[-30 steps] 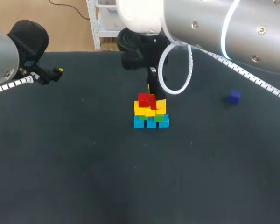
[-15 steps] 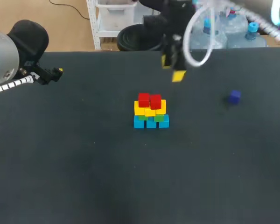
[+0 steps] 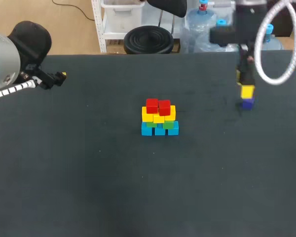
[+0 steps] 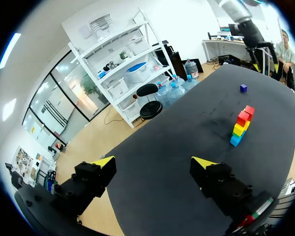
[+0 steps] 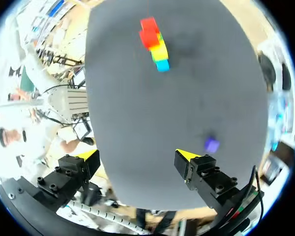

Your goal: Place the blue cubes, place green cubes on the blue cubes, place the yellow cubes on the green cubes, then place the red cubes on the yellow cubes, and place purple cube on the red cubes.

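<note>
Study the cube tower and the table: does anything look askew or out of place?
The tower stands straight, though its yellow row looks slightly uneven. The purple cube lies alone, apart from it, near the open right pincer, not yet stacked.

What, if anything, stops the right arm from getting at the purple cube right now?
Nothing, it seems, so likely yes: the right gripper hangs open near the purple cube, which sits alone on the table, far from the stack, though not yet between its fingers.

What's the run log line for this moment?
stack: blue, green, yellow, red layers built | purple cube: loose on table | right gripper: open, close to purple cube | left gripper: open, empty
</note>
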{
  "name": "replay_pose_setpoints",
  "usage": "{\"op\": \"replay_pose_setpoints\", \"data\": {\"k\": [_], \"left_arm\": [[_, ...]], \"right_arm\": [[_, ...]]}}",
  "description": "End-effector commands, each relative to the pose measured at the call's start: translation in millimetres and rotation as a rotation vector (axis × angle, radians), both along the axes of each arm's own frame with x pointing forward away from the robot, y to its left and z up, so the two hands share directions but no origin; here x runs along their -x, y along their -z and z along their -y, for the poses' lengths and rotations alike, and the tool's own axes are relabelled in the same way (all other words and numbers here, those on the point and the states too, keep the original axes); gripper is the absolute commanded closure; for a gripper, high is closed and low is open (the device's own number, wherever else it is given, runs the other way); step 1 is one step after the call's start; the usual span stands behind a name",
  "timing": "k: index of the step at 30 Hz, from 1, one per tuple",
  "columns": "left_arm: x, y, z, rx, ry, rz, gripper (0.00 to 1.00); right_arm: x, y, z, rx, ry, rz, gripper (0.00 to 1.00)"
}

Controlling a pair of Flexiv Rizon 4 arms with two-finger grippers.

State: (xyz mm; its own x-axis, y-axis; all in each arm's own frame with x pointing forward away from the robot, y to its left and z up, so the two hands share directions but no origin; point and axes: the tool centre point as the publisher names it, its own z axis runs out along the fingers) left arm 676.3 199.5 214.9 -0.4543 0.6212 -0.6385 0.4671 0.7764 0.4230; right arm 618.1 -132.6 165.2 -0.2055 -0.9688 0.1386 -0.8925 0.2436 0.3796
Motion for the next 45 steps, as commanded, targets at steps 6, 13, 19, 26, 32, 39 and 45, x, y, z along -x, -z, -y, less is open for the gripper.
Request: {"op": "replay_pose_setpoints", "data": {"k": [6, 13, 19, 26, 32, 39, 45], "left_arm": [[0.8, 0.8, 0.0, 0.001, -0.002, 0.005, 0.00], [0.8, 0.8, 0.0, 0.001, -0.002, 0.005, 0.00], [0.8, 0.8, 0.0, 0.001, -0.002, 0.005, 0.00], [0.8, 0.8, 0.0, 0.001, -0.002, 0.005, 0.00], [0.8, 0.8, 0.0, 0.001, -0.002, 0.005, 0.00], [0.8, 0.8, 0.0, 0.001, -0.002, 0.005, 0.00], [0.8, 0.8, 0.0, 0.001, -0.002, 0.005, 0.00]], "right_arm": [[20.9, 24.5, 46.9, 0.108, 0.074, 0.502, 0.00], [-8.3, 49.1, 69.2, 0.048, 0.033, 0.480, 0.00], [-37.4, 62.3, 77.3, 0.052, 0.008, 0.490, 0.00], [-56.7, 92.9, 77.4, 0.031, 0.001, 0.462, 0.00], [-70.4, 121.8, 70.0, 0.025, -0.033, 0.450, 0.00], [-87.8, 122.3, 72.9, 0.019, -0.038, 0.459, 0.00], [-104.0, 115.6, 77.6, 0.025, -0.031, 0.470, 0.00]]}}
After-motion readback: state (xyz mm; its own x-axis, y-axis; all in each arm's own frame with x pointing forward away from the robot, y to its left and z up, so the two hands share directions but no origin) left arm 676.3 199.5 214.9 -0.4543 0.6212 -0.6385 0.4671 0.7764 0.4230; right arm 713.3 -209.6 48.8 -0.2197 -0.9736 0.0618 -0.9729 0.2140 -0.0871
